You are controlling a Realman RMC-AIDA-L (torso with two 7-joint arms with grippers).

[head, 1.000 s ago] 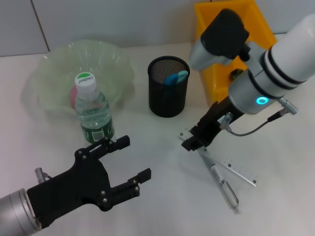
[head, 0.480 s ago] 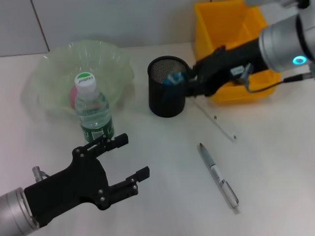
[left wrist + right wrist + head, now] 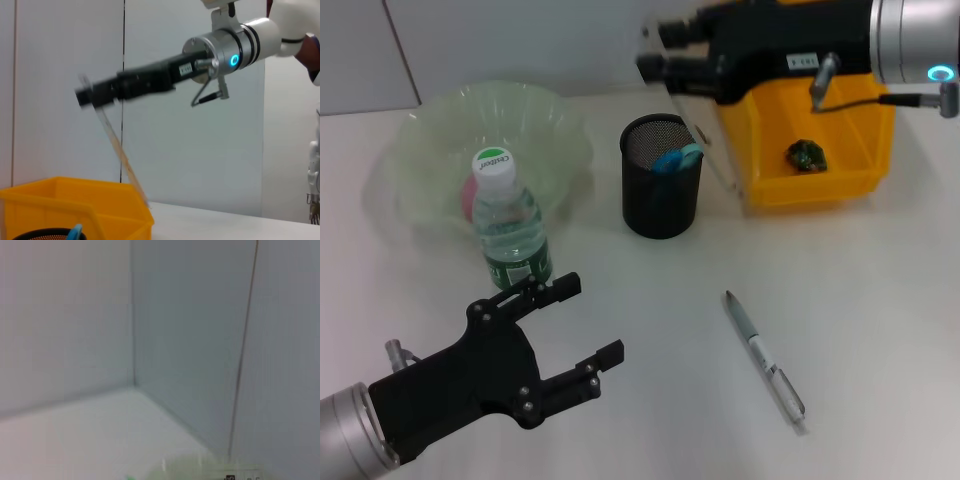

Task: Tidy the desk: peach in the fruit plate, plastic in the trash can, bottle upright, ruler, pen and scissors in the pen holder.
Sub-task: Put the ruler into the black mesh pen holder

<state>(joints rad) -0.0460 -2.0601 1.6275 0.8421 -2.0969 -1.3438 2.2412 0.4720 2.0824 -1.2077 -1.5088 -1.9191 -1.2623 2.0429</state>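
- Clear plastic, the ruler [image 3: 715, 150] hangs from the right tool [image 3: 655, 52], pinched at its upper end by closed jaws; its long axis slopes steeply down and away from the tool, the free end dropping beside the holder [image 3: 662, 176] and in front of the bin [image 3: 820, 185].
- In the left wrist view the ruler [image 3: 120, 152] shows as a pale strip slanting from the right tool [image 3: 84, 95] down toward the bin [image 3: 75, 197].
- The holder's mouth lies below the tool and slightly toward the robot. My judgement: the coming move turns on bringing the ruler's low end over the bin, since as it slopes now the tip looks to fall outside the rim.
- Scissors [image 3: 677, 158] already stand in the holder, so the free part of the opening is narrower.
- The pen [image 3: 766, 360] lies flat on the bench [image 3: 880, 300], well below the right tool, nearer the robot, its axis running diagonally.
- The bottle [image 3: 508, 222] stands upright in front of the plate [image 3: 430, 130], which holds the peach [image 3: 470, 195].
- The left tool [image 3: 570, 335] hovers spread open and empty, low over the bench near the bottle; the right arm is far nearer the holder.
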